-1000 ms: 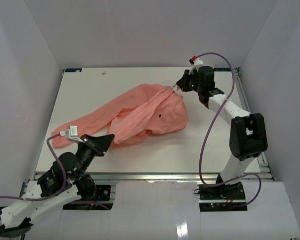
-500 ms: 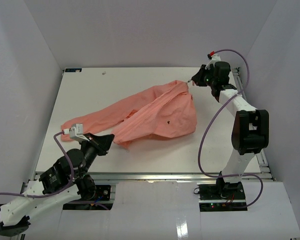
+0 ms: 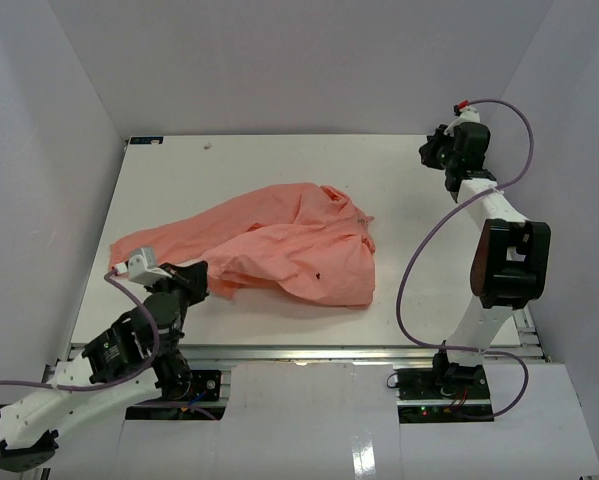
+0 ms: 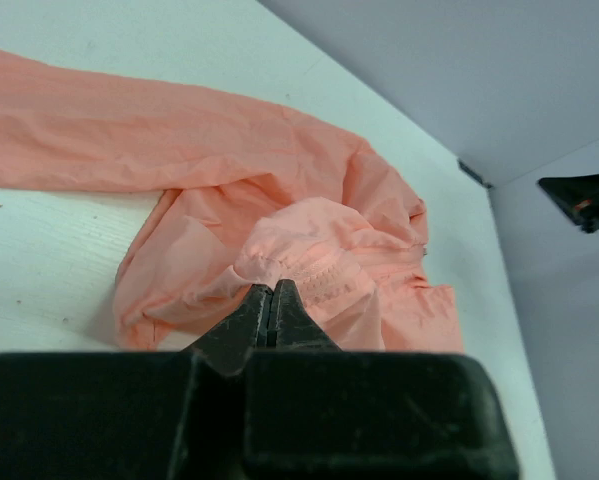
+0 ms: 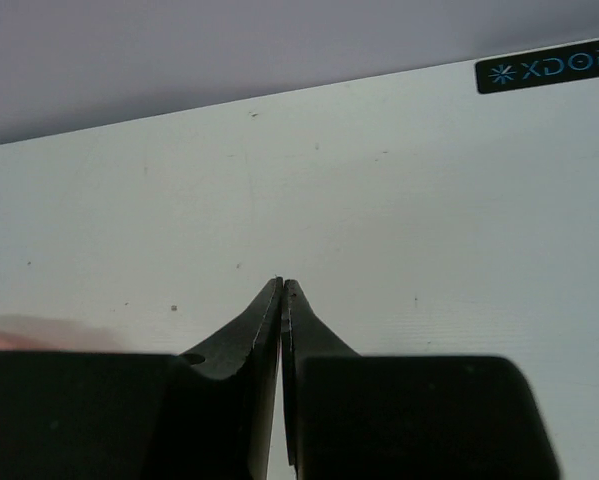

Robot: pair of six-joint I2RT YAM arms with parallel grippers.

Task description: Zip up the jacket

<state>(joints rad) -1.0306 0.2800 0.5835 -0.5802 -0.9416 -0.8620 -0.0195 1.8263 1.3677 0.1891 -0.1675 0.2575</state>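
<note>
The right claw (image 5: 282, 285) has left the jacket (image 3: 279, 240), slumped on table (image 3: 279, 165).

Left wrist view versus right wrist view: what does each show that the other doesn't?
Only the left wrist view shows the salmon-pink fabric jacket, crumpled, one sleeve running left, with the left gripper shut at a bunched fold, seemingly pinching it. Only the right wrist view shows the black XDOF label and the right gripper shut on nothing over the bare white table; a faint pink blur at its left edge is unclear. Both show that table, a grey wall and closed black fingers.
</note>
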